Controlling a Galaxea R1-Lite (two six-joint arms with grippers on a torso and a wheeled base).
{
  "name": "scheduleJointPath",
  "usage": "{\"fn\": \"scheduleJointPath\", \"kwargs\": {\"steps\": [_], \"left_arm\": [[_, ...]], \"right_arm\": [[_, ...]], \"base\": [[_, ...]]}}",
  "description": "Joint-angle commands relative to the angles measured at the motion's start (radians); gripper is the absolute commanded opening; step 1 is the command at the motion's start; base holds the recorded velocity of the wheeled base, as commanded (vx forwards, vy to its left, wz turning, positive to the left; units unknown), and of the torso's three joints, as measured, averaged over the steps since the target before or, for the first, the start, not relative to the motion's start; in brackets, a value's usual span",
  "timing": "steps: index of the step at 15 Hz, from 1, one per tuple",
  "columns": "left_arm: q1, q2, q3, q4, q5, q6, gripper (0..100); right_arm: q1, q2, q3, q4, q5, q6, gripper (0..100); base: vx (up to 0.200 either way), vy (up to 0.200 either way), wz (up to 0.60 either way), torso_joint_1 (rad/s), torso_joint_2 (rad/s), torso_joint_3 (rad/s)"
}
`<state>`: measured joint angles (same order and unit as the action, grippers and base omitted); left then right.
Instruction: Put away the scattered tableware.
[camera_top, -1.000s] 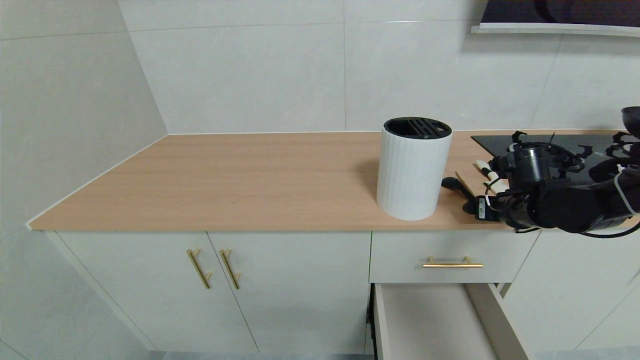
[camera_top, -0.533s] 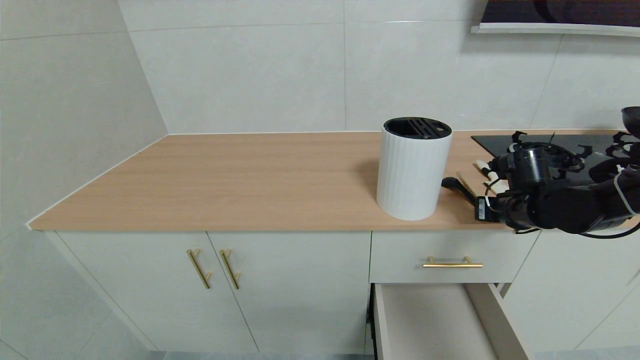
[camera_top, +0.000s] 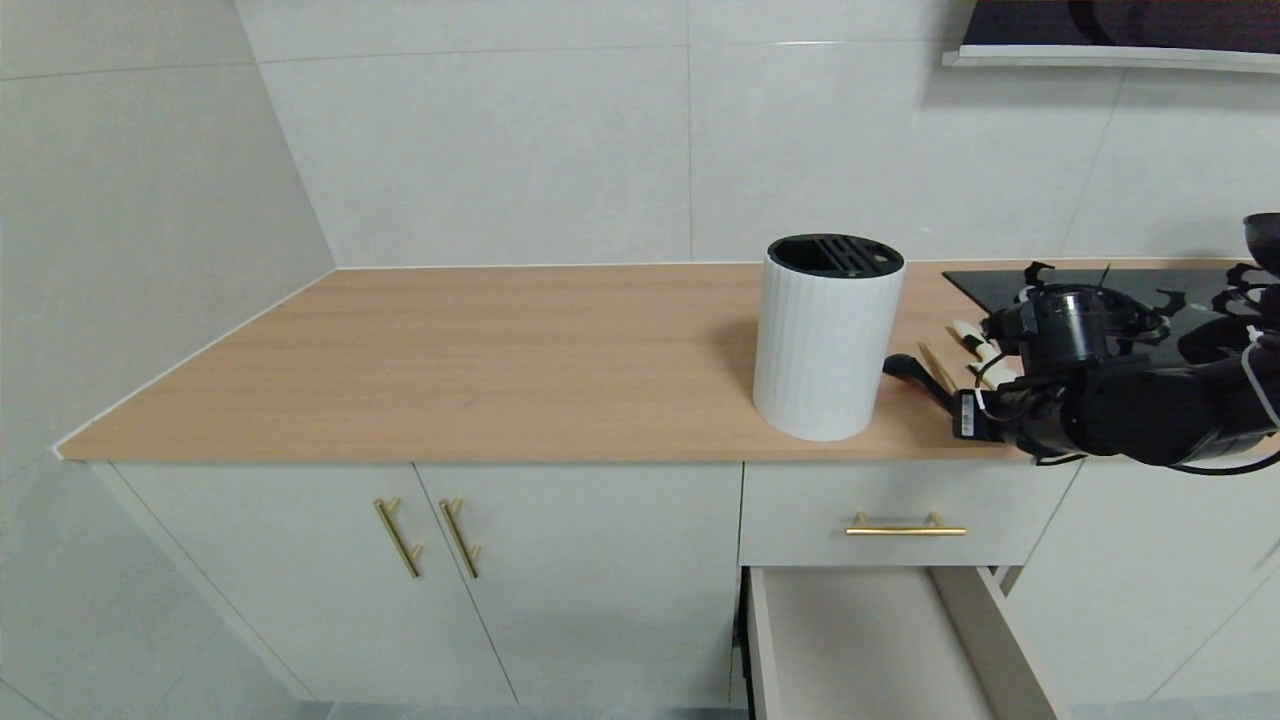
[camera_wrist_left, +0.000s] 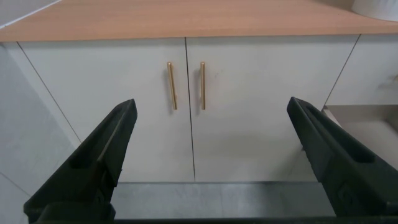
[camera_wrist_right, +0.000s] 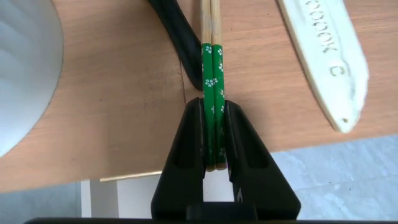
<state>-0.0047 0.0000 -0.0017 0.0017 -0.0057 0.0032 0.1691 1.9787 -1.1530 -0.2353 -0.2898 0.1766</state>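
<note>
My right gripper (camera_wrist_right: 212, 134) is shut on a pair of wooden chopsticks (camera_wrist_right: 212, 68) with green flower-printed ends, right at the counter's front edge. In the head view the right gripper (camera_top: 975, 412) sits just right of the white ribbed utensil holder (camera_top: 825, 340), with the chopsticks (camera_top: 936, 367) running back across the counter. A black utensil handle (camera_wrist_right: 177, 40) lies beside the chopsticks, and a white ceramic knife (camera_wrist_right: 326, 59) lies on their other side. My left gripper (camera_wrist_left: 211, 155) stands open low in front of the cabinet doors, holding nothing.
An open drawer (camera_top: 870, 645) sticks out below the counter under the holder. A black stovetop (camera_top: 1090, 295) lies at the back right. The wooden counter (camera_top: 480, 350) stretches leftward from the holder. Two gold door handles (camera_wrist_left: 185, 86) face the left gripper.
The right gripper has closed on the chopsticks at the counter edge.
</note>
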Motion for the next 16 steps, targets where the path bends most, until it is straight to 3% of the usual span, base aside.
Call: {"fn": "scheduleJointPath", "kwargs": {"steps": [1,3,9,13,16], "left_arm": [[0.000,0.000,0.000,0.000,0.000,0.000,100],[0.000,0.000,0.000,0.000,0.000,0.000,100],[0.000,0.000,0.000,0.000,0.000,0.000,100],[0.000,0.000,0.000,0.000,0.000,0.000,100],[0.000,0.000,0.000,0.000,0.000,0.000,100]], "right_arm": [[0.006,-0.095,0.027,0.010,0.000,0.000,0],[0.009,-0.159,0.041,0.042,0.000,0.000,0],[0.087,-0.515,0.184,0.318,0.011,0.000,0],[0.087,-0.724,0.179,0.645,0.127,-0.003,0],[0.087,-0.788,0.139,0.788,0.239,-0.039,0]], "base": [[0.000,0.000,0.00,0.000,0.00,0.000],[0.000,0.000,0.00,0.000,0.00,0.000],[0.000,0.000,0.00,0.000,0.00,0.000],[0.000,0.000,0.00,0.000,0.00,0.000],[0.000,0.000,0.00,0.000,0.00,0.000]]}}
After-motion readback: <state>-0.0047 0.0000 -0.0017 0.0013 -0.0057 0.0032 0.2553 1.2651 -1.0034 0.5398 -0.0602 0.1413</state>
